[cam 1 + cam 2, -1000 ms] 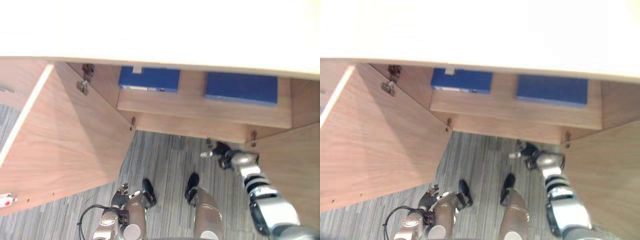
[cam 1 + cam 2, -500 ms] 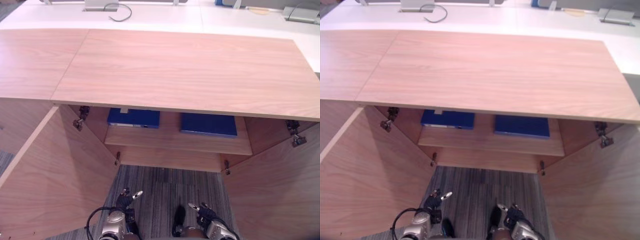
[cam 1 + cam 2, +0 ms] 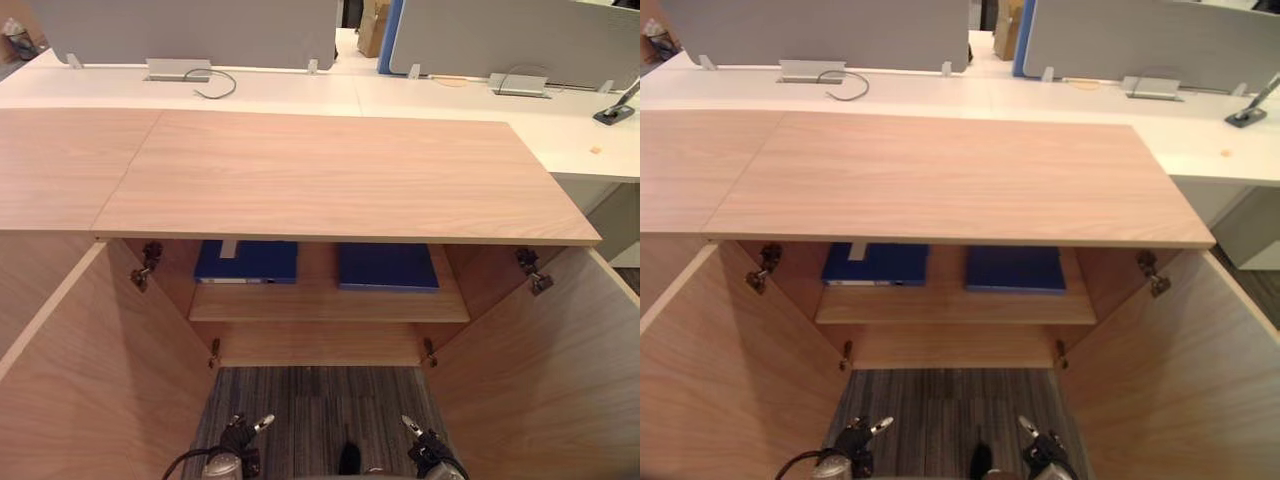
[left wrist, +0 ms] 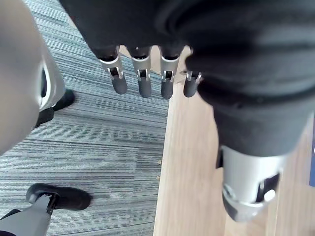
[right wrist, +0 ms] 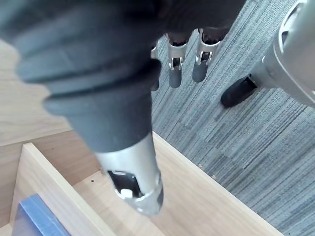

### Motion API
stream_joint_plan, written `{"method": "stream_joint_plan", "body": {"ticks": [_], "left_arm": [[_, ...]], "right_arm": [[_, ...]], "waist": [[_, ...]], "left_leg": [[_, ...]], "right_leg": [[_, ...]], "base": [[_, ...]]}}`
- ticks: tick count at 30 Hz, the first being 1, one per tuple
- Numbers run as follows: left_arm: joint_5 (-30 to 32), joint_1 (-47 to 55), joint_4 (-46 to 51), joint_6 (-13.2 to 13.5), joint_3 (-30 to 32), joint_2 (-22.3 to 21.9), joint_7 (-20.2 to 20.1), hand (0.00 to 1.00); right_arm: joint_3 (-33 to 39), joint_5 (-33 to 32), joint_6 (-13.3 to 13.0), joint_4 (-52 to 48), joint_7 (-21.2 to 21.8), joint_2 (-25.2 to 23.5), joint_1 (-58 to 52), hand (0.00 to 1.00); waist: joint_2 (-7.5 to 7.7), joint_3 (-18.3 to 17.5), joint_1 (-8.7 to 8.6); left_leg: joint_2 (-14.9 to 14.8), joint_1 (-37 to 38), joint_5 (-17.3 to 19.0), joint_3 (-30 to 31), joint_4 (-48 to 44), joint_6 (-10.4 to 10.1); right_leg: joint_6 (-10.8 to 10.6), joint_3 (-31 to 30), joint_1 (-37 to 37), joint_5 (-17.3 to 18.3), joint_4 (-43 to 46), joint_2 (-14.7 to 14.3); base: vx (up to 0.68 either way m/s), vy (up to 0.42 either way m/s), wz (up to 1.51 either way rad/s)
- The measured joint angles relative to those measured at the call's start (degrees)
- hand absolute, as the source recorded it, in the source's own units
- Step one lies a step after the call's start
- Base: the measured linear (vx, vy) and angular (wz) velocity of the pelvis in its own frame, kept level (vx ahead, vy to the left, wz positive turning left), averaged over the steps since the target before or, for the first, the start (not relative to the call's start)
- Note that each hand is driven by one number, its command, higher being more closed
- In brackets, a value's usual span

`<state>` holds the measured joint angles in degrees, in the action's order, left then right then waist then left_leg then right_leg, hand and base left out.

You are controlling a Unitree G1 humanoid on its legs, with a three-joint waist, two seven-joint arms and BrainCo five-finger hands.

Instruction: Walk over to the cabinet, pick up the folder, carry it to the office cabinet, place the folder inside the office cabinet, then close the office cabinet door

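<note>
The head camera is tilting upward compared with before, bringing the white tabletop (image 3: 300, 92) behind the light wooden office cabinet (image 3: 340, 175) into sight. The left flat blue folder (image 3: 246, 261) and the right flat blue folder (image 3: 388, 267) are lying unmoved on the inner shelf, with both doors open. The right hand (image 3: 424, 452), stretched forward a second ago, is hanging low like the left hand (image 3: 238, 438). The wrist views are showing relaxed, empty fingers (image 4: 143, 78) (image 5: 175, 69) over grey striped carpet (image 4: 98, 147).

Grey carpet (image 3: 318, 402); white desks (image 3: 300, 92), perhaps partitioned
</note>
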<state>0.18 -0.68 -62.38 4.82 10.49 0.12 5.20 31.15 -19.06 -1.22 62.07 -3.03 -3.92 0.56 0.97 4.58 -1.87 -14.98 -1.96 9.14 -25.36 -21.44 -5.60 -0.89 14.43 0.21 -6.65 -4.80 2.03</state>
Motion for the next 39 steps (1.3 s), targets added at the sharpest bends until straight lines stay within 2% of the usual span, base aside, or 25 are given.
{"method": "stream_joint_plan", "body": {"ticks": [1, 4, 5, 6, 7, 10, 13, 19, 22, 24, 25, 26, 27, 29, 30, 31, 32, 33, 34, 35, 37, 39], "left_arm": [[0.0, -0.13, -0.01, 0.0, 0.04, -0.02, 0.01, 0.0], [-0.26, -0.13, -0.03, 0.19, 1.48, -0.21, 0.05, 0.0], [-0.57, -0.11, -0.05, 0.33, 2.42, -0.96, 0.09, 0.0], [-0.82, -0.1, -0.1, 0.33, 2.53, -1.12, 0.1, 0.0], [-1.03, -0.08, -0.25, 0.28, 2.52, -1.73, 0.09, 0.0], [-2.43, -0.17, -0.25, 0.26, 2.52, -2.38, 0.01, 0.0], [-2.15, 0.21, -0.5, 0.22, 2.9, -1.58, -0.03, 0.0], [-2.61, -0.2, -1.45, -0.28, 5.05, -2.16, -0.01, 0.0], [-2.75, -0.17, -1.31, -0.3, 5.92, -3.26, 0.0, 0.0], [-2.74, -0.06, -0.87, -0.3, 6.98, -3.68, 0.02, 0.0], [-2.74, -0.08, -0.69, -0.29, 7.39, -3.74, 0.02, 0.0], [-2.76, 0.06, -0.09, -0.29, 7.81, -3.83, 0.02, 0.0], [-2.99, 0.24, -0.02, -0.29, 7.69, -3.99, -0.05, 0.0], [-3.74, 0.8, 0.71, -0.37, 8.15, -3.99, 0.07, 0.0], [-4.66, 2.0, 2.38, -0.33, 8.61, -4.03, 0.11, 0.0], [-4.98, 2.16, 2.35, -0.32, 8.77, -3.9, 0.13, 0.0], [-5.26, 2.23, 2.26, -0.43, 8.94, -3.57, 0.2, 0.0], [-5.26, 1.92, 2.05, -0.45, 9.01, -3.55, 0.22, 0.0], [-5.26, 1.77, 0.94, -0.88, 9.04, -3.4, 0.21, 0.0], [-5.27, 1.7, 0.34, -1.06, 9.05, -2.98, 0.2, 0.0], [-4.93, 1.29, 0.19, -1.07, 8.91, -1.93, 0.15, 0.0], [-4.89, 0.86, -0.28, -1.18, 8.86, -1.11, 0.17, 0.0]], "right_arm": [[-0.25, 0.0, 0.0, 0.01, -0.07, 0.18, -0.11, 0.0], [-3.41, 0.08, 0.02, 0.07, -0.51, 1.28, -0.44, 0.0], [-4.22, 0.29, 0.01, 0.01, -0.51, 1.68, -0.46, 0.0], [-4.39, 0.32, 0.0, -0.07, -0.51, 1.9, -0.44, 0.0], [-4.45, 0.57, -0.01, -0.06, -0.49, 2.45, -0.44, 0.0], [-4.45, 2.92, 0.6, -0.24, -0.41, 3.29, -1.76, 0.0], [-5.59, 4.76, 1.21, -0.01, -0.16, 3.8, -2.52, 0.0], [-5.32, 4.82, 1.4, 0.86, -0.11, 4.24, -3.05, 0.0], [-5.39, 4.91, 1.46, 0.56, -0.35, 4.2, -3.08, 0.0], [-5.92, 6.13, 1.82, -0.51, -0.51, 4.21, -3.05, 0.0], [-6.34, 6.82, 1.86, -0.97, -0.51, 4.21, -2.99, 0.0], [-6.55, 6.88, 1.94, -1.98, -0.52, 3.99, -2.99, 0.0], [-6.2, 6.9, 2.06, -3.03, -0.62, 4.07, -3.14, 0.0], [-5.3, 6.78, 2.2, -3.86, -1.01, 4.23, -4.31, 0.0], [-3.96, 6.73, 2.04, -4.08, -1.19, 4.23, -5.24, 0.0], [-3.55, 6.73, 2.04, -3.98, -1.24, 4.24, -5.53, 0.0], [-3.5, 6.77, 2.06, -3.87, -1.45, 4.02, -5.52, 0.0], [-3.11, 6.71, 2.12, -3.91, -1.46, 4.1, -5.33, 0.0], [-2.86, 6.79, 1.91, -3.87, -1.61, 4.64, -5.15, 0.0], [-2.87, 6.87, 2.0, -3.13, -1.64, 4.71, -4.68, 0.0], [-2.27, 6.96, 2.3, -1.11, -1.68, 4.44, -4.02, 0.0], [-0.97, 7.0, 2.36, -0.13, -1.7, 3.98, -4.09, 0.0]], "waist": [[-0.1, 0.18, 0.28], [-0.48, 0.35, 1.56], [-1.14, 0.44, 1.77], [-1.54, 0.56, 1.73], [-2.14, 0.52, 1.51], [-2.04, 0.45, 1.36], [-1.98, 0.0, 0.97], [-2.24, 0.02, 0.61], [-2.26, -0.04, 0.45], [-2.48, 0.13, 0.92], [-2.49, 0.37, 1.12], [-2.71, 1.13, 1.31], [-3.37, 1.79, 1.06], [-3.41, 1.97, 0.99], [-3.29, 1.82, 0.88], [-3.25, 1.68, 0.93], [-2.08, 1.5, 1.17], [-2.59, 1.68, 1.29], [-3.88, 1.41, 1.23], [-3.75, 1.49, 1.29], [-2.56, 1.88, 1.47], [-1.45, 2.01, 1.21]], "left_leg": [[0.12, 0.04, 0.16, 1.08, -0.57, 0.15], [2.41, 0.49, 2.22, 11.21, -0.18, 1.32], [3.57, 1.81, 3.33, 15.93, 2.26, 0.78], [4.02, 2.67, 3.89, 17.47, 3.85, 0.39], [4.82, 4.03, 4.83, 18.62, 6.95, -0.87], [7.7, 6.48, 4.04, 14.96, 10.4, 0.43], [9.5, 8.36, 3.61, 11.64, 13.18, 1.02], [9.76, 10.73, 3.61, 11.31, 13.92, 1.01], [10.41, 11.77, 3.62, 9.35, 14.13, 1.03], [10.55, 12.21, 3.57, 6.2, 13.69, 1.12], [10.48, 12.19, 3.53, 5.3, 13.36, 1.18], [10.25, 12.36, 3.63, 3.38, 12.94, 1.47], [9.96, 13.13, 4.15, 2.08, 13.44, 2.29], [9.88, 14.18, 4.27, 1.3, 14.41, 2.22], [9.8, 14.95, 4.36, 1.03, 14.41, 1.59], [9.8, 15.08, 4.38, 0.82, 14.4, 1.2], [10.32, 15.08, 4.38, 0.32, 14.45, 0.25], [10.41, 15.08, 4.39, 0.12, 14.46, -0.18], [9.6, 14.57, 3.88, 0.76, 15.3, 0.8], [9.13, 13.77, 3.76, 2.46, 16.13, 2.38], [9.45, 12.03, 3.52, 5.69, 16.55, 3.01], [9.3, 12.3, 2.59, 6.4, 16.79, 2.88]], "right_leg": [[0.0, -0.55, 0.15, -0.01, 0.01, 0.0], [0.09, -4.9, -0.54, -0.2, 0.15, -0.08], [-0.3, -7.02, -1.31, -0.67, 0.16, -0.4], [-0.6, -7.85, -1.6, -1.01, 0.07, -0.54], [-1.2, -9.1, -2.51, -1.66, -0.04, -0.63], [-2.38, -12.03, -3.39, -3.44, -0.1, 1.65], [-2.91, -15.0, -5.03, -3.81, -0.28, 2.16], [-2.91, -16.5, -4.78, -3.83, -0.03, 1.53], [-3.14, -18.15, -4.94, -4.02, 0.2, 1.62], [-3.12, -19.18, -7.48, -3.96, 4.09, 0.78], [-2.98, -18.87, -8.63, -3.86, 5.64, 0.52], [-1.38, -16.0, -10.61, -2.4, 9.0, 0.51], [1.51, -9.21, -12.57, 2.49, 14.63, 2.32], [4.1, -0.04, -15.82, 7.31, 26.1, 7.21], [4.56, 5.83, -16.14, 10.71, 34.07, 11.44], [4.38, 7.63, -15.9, 12.36, 35.8, 12.78], [2.69, 10.59, -15.66, 14.84, 35.56, 14.15], [2.09, 10.82, -15.68, 15.23, 35.11, 13.45], [2.36, 10.56, -15.92, 14.69, 32.94, 10.56], [2.07, 9.44, -15.89, 14.26, 30.21, 8.2], [2.84, 9.65, -15.35, 13.9, 27.06, 5.52], [3.19, 9.54, -15.33, 14.09, 27.38, 5.02]], "base": [[0.04, 0.021, -0.38], [0.02, 0.075, -0.7], [0.01, 0.104, -0.72], [0.0, 0.166, -0.83], [-0.01, 0.154, -0.58], [-0.01, 0.229, -0.53], [0.06, 0.165, -0.53], [0.06, 0.048, -0.3], [-0.04, 0.055, -0.34], [-0.1, 0.041, -0.64], [-0.16, -0.015, -0.77], [-0.15, -0.045, -0.6], [-0.13, -0.029, -0.44], [-0.08, 0.012, -0.09], [-0.05, -0.024, -0.06], [0.0, -0.114, -0.2], [0.04, -0.14, -0.3], [0.09, -0.234, -0.44], [0.07, -0.218, -0.53], [0.04, -0.207, -0.53], [-0.06, -0.116, -0.39], [-0.03, -0.089, -0.09]]}}
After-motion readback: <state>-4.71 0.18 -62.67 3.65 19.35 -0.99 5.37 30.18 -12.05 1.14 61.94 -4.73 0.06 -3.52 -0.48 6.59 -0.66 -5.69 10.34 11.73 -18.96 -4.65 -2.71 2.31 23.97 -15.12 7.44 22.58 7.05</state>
